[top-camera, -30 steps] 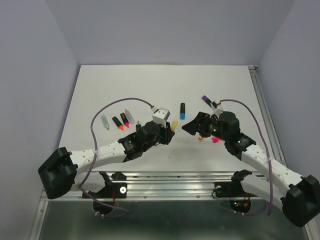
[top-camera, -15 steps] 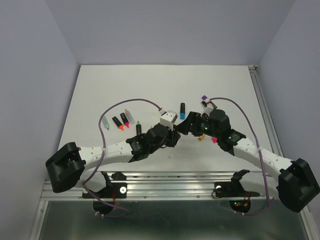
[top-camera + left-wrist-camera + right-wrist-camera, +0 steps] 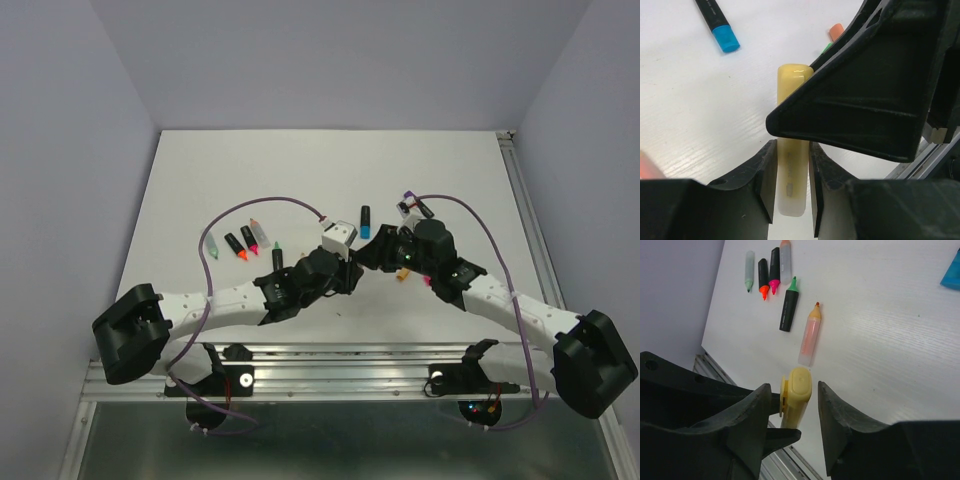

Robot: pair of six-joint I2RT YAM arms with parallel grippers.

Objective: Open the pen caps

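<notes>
near centre, left gripper (image 3: 792,150) clamping yellow marker (image 3: 790,187) (right gripper (image 3: 794,387) straddling cap (image 3: 801,379))

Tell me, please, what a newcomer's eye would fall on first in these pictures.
At the middle of the table, the left gripper clamps a yellow highlighter, while the right gripper stands open around its cap. To their left lies a row of uncapped markers.
</notes>
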